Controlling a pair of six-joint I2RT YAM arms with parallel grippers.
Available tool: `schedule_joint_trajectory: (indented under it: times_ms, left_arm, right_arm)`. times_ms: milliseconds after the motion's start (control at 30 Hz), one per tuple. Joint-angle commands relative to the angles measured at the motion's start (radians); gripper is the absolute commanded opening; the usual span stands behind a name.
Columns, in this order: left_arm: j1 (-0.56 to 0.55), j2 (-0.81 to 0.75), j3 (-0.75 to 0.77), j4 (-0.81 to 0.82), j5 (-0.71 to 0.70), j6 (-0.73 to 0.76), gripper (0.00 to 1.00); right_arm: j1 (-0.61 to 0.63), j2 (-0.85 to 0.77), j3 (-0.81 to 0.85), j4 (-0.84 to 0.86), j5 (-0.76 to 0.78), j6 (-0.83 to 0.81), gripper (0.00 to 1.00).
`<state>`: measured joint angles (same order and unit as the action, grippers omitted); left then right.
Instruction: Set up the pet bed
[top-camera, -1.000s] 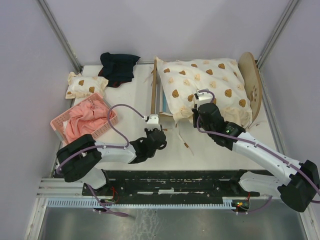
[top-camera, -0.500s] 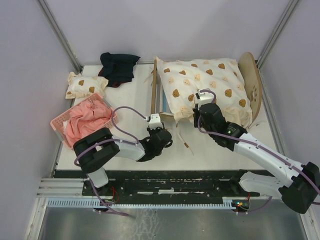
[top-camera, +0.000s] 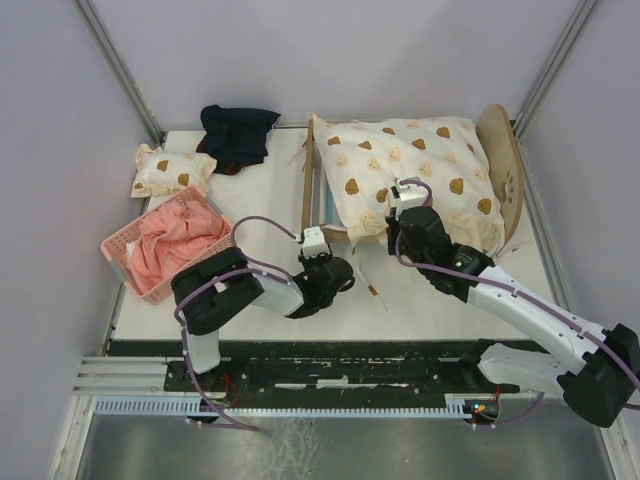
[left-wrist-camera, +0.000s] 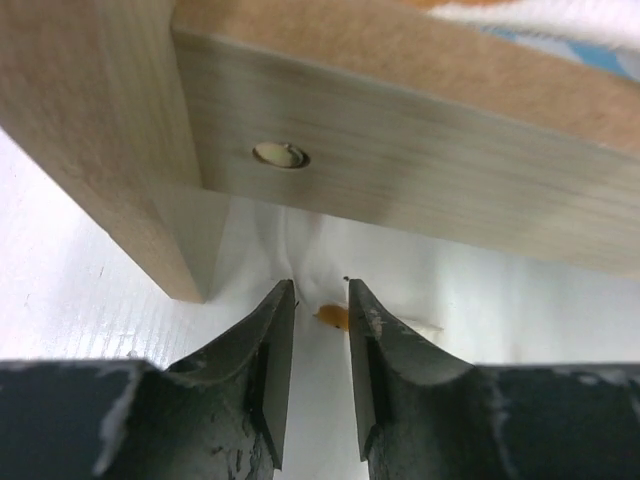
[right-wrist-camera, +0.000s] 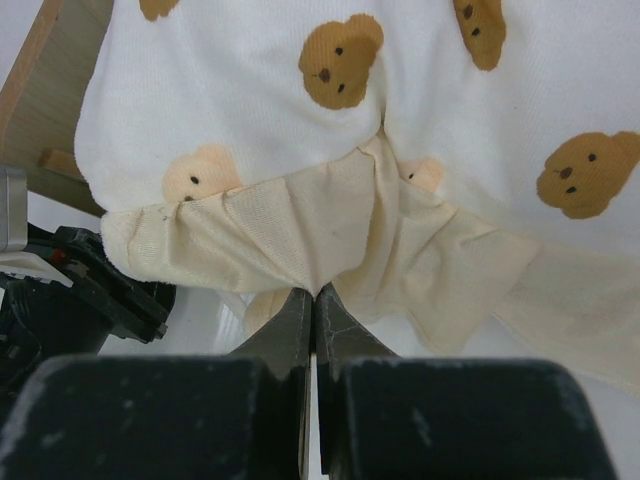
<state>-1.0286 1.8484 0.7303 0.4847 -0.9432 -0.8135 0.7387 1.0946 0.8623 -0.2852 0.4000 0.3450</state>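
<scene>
Right, across the white table (top-camera: 250, 200) the pet bed (top-camera: 498, 150) sits at the back right, its arched headboard on the right end and its low footboard toward the middle. A bear-print quilt (top-camera: 410, 165) lies bunched over most of it, with only a sliver of striped mattress (top-camera: 328, 205) showing at the foot end. By my reading the bedding is on but not smoothed out.

Over on the left, the pink basket (top-camera: 118, 252) holds a crumpled pink cloth. Behind it lie a small bear-print pillow (top-camera: 170, 170) and a dark garment (top-camera: 237, 135), both well apart from the bed.

Now the arms. The right gripper (right-wrist-camera: 315, 295) has its jaws pressed together on the quilt's cream hem at the near edge, the fabric puckering at the tips, likely to tug the cover straight.

The left gripper (left-wrist-camera: 320, 295) sits low at the near foot corner of the frame, just under the side rail. Its jaws stand a narrow gap apart with nothing between them, aimed at a thin brown-tipped strap lying on the table.
</scene>
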Motion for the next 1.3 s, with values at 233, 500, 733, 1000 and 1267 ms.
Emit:
schedule_joint_trajectory:
  times_ms: [233, 500, 733, 1000, 1267]
  left_arm:
    - [0.008, 0.045, 0.028, 0.024, -0.041, -0.058, 0.13]
    - [-0.012, -0.115, -0.094, 0.030, 0.129, 0.066, 0.03]
    - [-0.048, -0.307, -0.237, -0.012, 0.257, 0.118, 0.03]
    - [-0.054, -0.462, -0.381, -0.044, 0.337, 0.078, 0.03]
    - [-0.055, -0.609, -0.478, -0.066, 0.383, 0.063, 0.03]
  right_arm:
    - [-0.004, -0.014, 0.035, 0.011, 0.013, 0.000, 0.02]
    - [-0.004, 0.004, 0.023, 0.014, 0.011, 0.009, 0.02]
    - [-0.004, 0.050, 0.040, 0.015, -0.004, 0.015, 0.04]
    - [-0.004, 0.045, 0.014, 0.035, -0.038, 0.042, 0.08]
    - [0.009, -0.041, -0.054, -0.022, -0.126, 0.045, 0.39]
